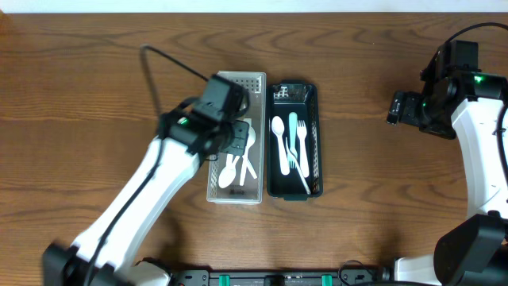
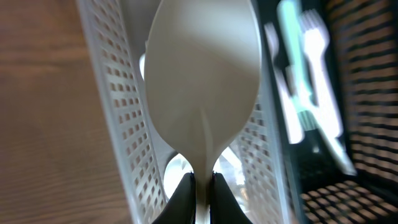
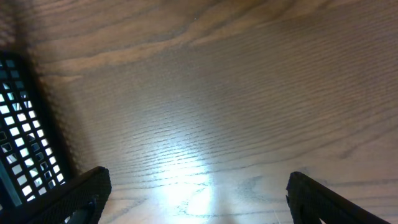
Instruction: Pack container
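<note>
Wood table (image 1: 79, 79) under white tray (image 1: 250, 81)

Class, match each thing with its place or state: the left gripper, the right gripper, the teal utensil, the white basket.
1. left gripper
2. right gripper
3. teal utensil
4. white basket

A. open above the bare table
B. lying in the black basket
C. beneath the left arm
D. shut on a white spoon

Pairs: 1-D, 2-A, 3-B, 4-C.
</note>
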